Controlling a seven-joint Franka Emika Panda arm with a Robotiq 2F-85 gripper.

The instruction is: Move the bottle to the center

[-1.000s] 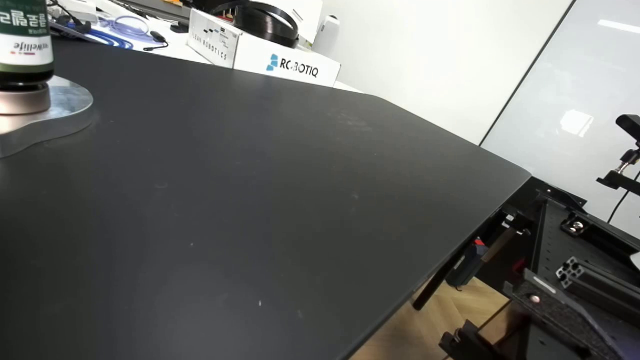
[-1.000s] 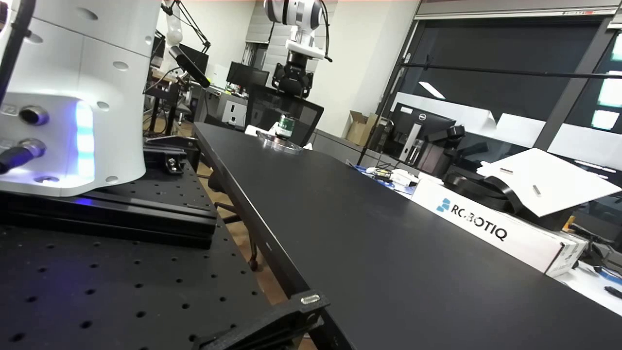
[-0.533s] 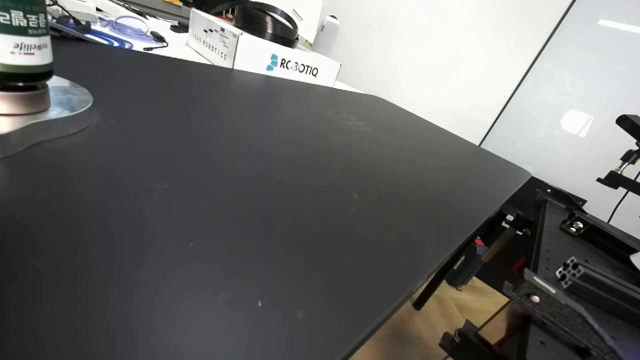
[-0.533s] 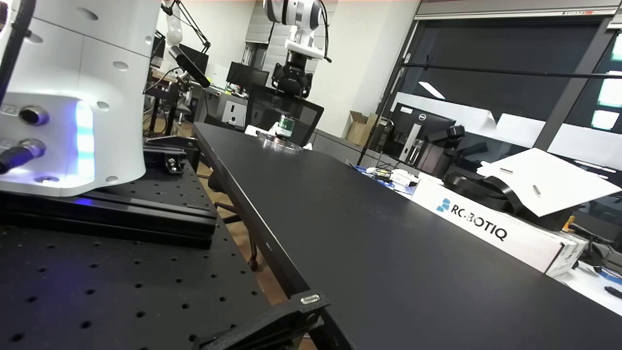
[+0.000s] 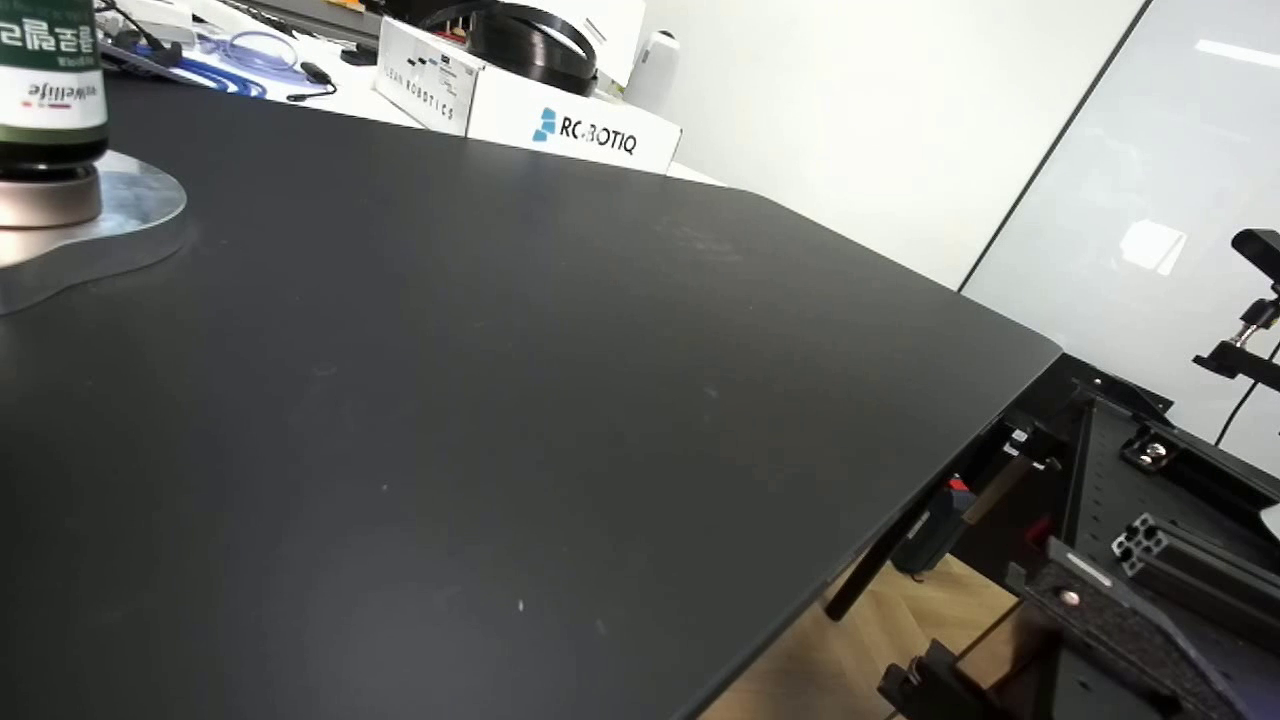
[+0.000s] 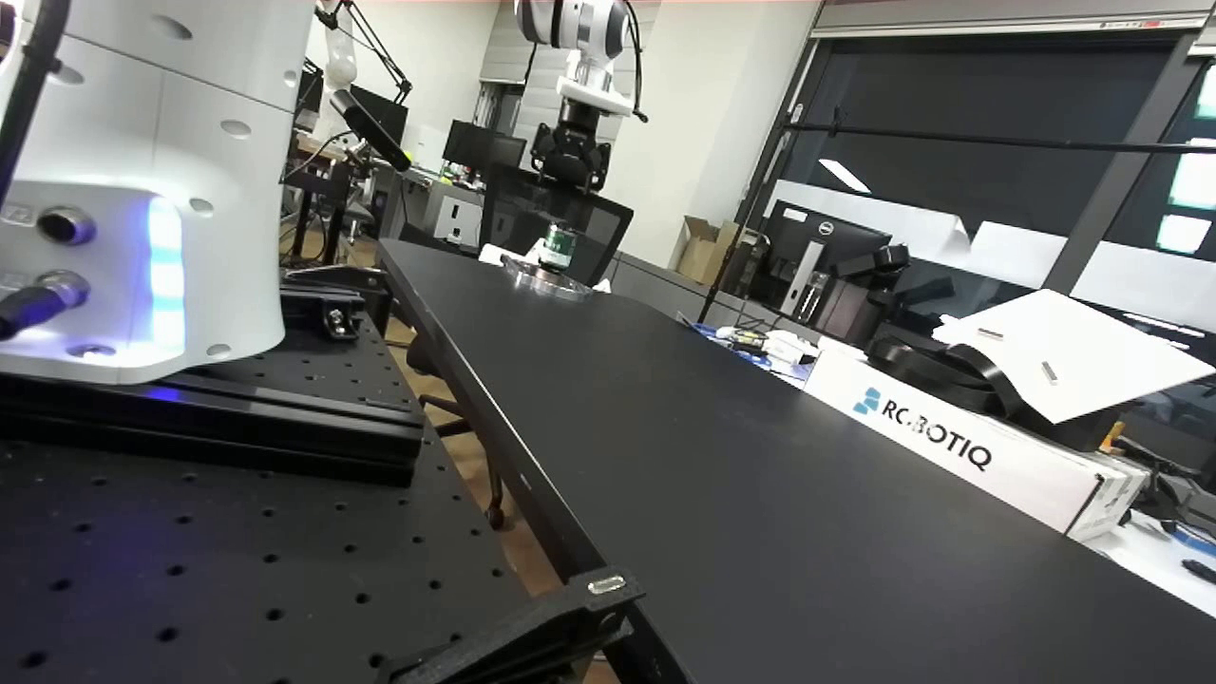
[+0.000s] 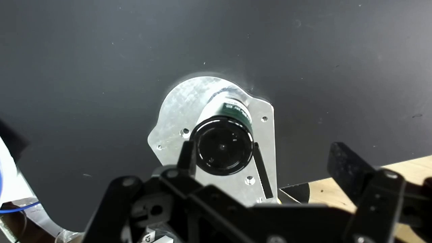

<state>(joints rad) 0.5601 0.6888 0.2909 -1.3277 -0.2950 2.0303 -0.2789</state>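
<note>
The bottle (image 7: 222,145), seen in the wrist view from its round dark end, stands upside down on its pale cap. Its green and white label shows at the left edge of an exterior view, where the bottle (image 5: 50,100) is partly cut off. Under it lies the flat silver plate (image 7: 179,104) at one end of the black tabletop (image 6: 684,446). My gripper (image 7: 262,152) is open, its fingers wide apart with nothing gripped. In an exterior view the gripper (image 6: 572,179) hangs above the bottle (image 6: 558,249), apart from it. In the wrist view the bottle appears closer to the left finger.
A white Robotiq box (image 6: 921,432) runs along the table's long side, with black gear on top. Cables (image 5: 250,60) lie beside it. The robot's base (image 6: 161,190) stands on a perforated black bench on the opposite side. A mesh chair (image 6: 608,223) is behind the plate's end.
</note>
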